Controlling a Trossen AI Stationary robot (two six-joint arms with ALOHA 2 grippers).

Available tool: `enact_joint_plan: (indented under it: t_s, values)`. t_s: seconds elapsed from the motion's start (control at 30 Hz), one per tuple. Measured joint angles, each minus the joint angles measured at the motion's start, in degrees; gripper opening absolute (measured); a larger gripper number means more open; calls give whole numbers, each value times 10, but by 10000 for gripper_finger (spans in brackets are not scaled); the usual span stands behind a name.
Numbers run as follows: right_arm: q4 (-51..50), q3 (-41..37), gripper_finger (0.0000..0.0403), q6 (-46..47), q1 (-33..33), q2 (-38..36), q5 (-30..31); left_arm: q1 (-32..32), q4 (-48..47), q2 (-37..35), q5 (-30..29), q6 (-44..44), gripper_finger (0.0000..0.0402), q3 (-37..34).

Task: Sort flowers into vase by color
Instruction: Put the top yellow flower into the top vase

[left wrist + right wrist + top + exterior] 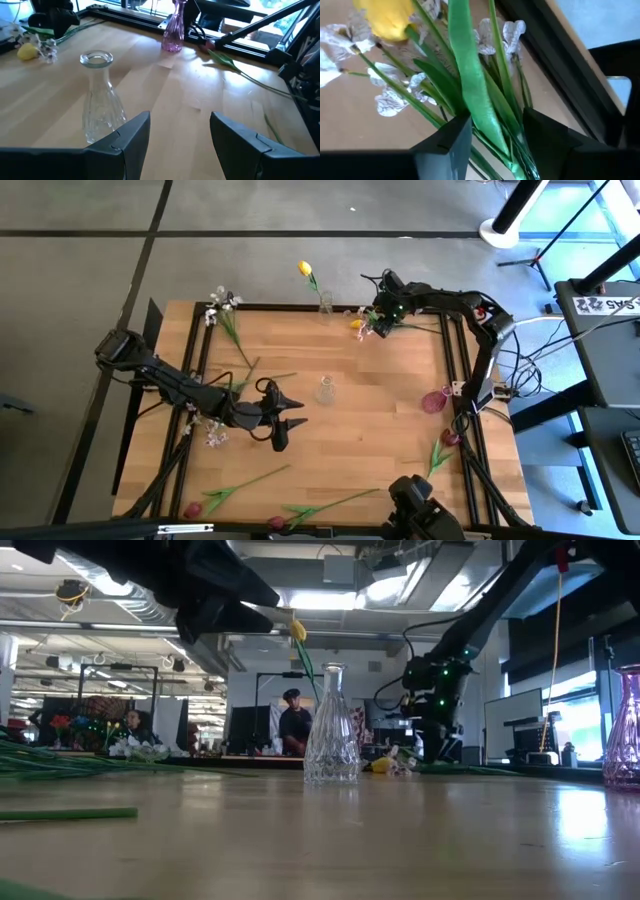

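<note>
The right tool (372,320) works at the far right of the bench (380,430), down among a small heap of flowers: a yellow tulip (384,19) and sprays of white-pink blossoms (387,102) with their green stems. In the right wrist view a broad green leaf (472,95) and several stems run between its two fingers (445,147), which stand partly closed around them. Whether they have actually pinched the bundle is hard to tell from this angle.

To do this pick well, the grip should take one stem only, the tulip's, low on the stalk and clear of the blossom sprays, so the colours do not travel together. A slow lift would show if a spray is snagged.

A second yellow tulip (306,270) already stands in a clear vase (325,304) at the far edge, just left of the heap, the likely target. The stem should go in upright, tip first.

The left tool (288,423) hovers near the middle with its fingers half open and empty, beside another clear vase (101,95). Dark red-pink tulips (300,515) lie along the near edge.
</note>
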Motion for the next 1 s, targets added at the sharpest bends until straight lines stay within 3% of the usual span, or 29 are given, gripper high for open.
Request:
enact_joint_plan:
  t_s: [0.1,0.27,0.33,0.5,0.7,0.83,1.0]
  values:
    - [2,1,139,-7,1,0,-1,-6,1,0,-13,11,201,0]
    - [-15,13,32,-8,4,-1,-2,-10,4,-1,-64,15,201,0]
    - [-44,30,13,-12,8,-1,1,-10,3,-4,-77,15,201,0]
    - [-109,77,33,-12,32,-39,8,-7,-11,-49,-88,44,201,0]
    - [-216,112,9,-9,77,-100,-22,0,-29,-121,-127,85,202,0]
    - [-217,75,12,-3,109,-119,-47,1,-30,-125,-125,90,202,0]
    - [-134,-22,33,21,165,-119,-48,-19,-26,-102,-122,89,202,0]
